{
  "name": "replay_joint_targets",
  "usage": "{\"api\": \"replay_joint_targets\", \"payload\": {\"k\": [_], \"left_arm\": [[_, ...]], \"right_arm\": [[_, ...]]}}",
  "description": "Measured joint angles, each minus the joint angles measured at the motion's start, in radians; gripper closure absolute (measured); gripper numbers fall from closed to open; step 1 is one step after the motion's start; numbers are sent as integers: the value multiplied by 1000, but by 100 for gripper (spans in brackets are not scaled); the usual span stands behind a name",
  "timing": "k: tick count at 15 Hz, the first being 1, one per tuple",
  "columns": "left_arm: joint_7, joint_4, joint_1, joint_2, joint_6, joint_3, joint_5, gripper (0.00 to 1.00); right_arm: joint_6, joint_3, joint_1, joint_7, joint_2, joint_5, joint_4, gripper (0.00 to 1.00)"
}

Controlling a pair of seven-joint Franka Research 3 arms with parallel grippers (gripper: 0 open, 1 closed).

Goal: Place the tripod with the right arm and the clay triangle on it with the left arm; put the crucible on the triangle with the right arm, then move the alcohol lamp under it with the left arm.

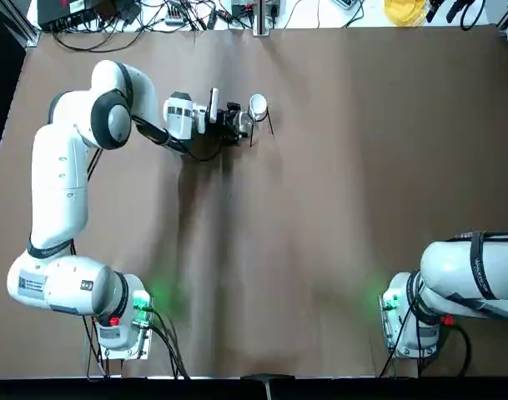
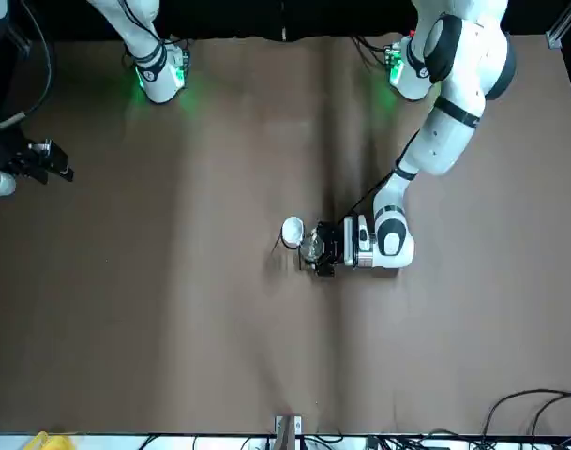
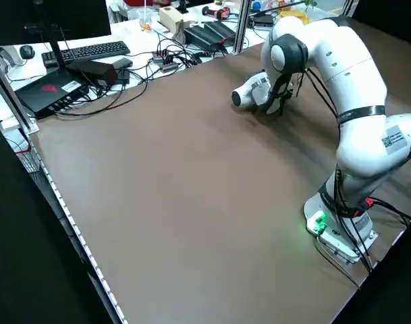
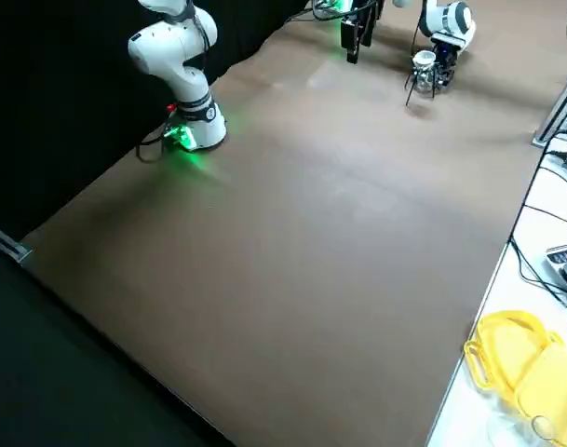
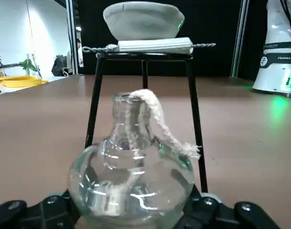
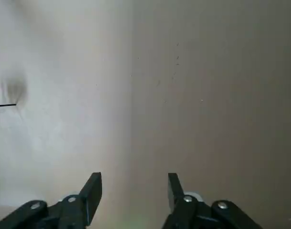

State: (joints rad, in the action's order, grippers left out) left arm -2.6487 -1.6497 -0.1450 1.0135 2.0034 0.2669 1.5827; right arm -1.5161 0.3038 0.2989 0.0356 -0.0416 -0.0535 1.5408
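**A:** Where was the left gripper (image 5: 131, 214) at that moment?

**B:** Low over the far middle of the tabletop (image 1: 337, 217), lying nearly level, closed around the belly of the alcohol lamp (image 5: 133, 183). The clear glass bulb filled the space between its fingers (image 5: 21, 212), with the white wick drooping out of the neck.

**A:** And the stand?

**B:** Just beyond the lamp. The tripod (image 5: 143, 100) stood upright on its thin black legs, the clay triangle (image 5: 155, 46) lay flat across its ring, and the crucible (image 5: 144, 20) sat on the triangle. In the top view the crucible (image 1: 258, 105) showed just past the gripper (image 1: 241, 123). The lamp looked to be at the legs' edge, perhaps partly between them; I could not tell how far under.

**A:** How would that lamp handle?

**B:** I'd judge it fragile and slippery: smooth round glass, light, and easy to squeeze out of a grip. Holding it low on the widest part of the bulb, as it was held, seemed the sound place; the neck and wick would give little purchase. The wire tripod looked light too, so a nudge against a leg could shift it and tip the crucible.

**A:** The right gripper (image 6: 131, 191)?

**B:** Parked off at the robot's right, facing bare tabletop, fingers parted and empty.
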Motion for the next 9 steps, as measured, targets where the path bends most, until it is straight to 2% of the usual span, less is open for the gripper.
{"api": "replay_joint_targets", "payload": {"k": [3,6,7,9], "left_arm": [[-1,1,0,0,0,0,0,22],[-1,4,0,0,0,0,0,1],[-1,6,1,0,0,0,0,0],[-1,8,4,-1,0,-1,0,0]], "right_arm": [[-5,-2,3,0,0,0,0,35],[-13,-2,3,0,0,1,0,30],[-13,-2,3,0,0,1,0,30],[-13,-5,-2,1,0,1,0,20]]}}
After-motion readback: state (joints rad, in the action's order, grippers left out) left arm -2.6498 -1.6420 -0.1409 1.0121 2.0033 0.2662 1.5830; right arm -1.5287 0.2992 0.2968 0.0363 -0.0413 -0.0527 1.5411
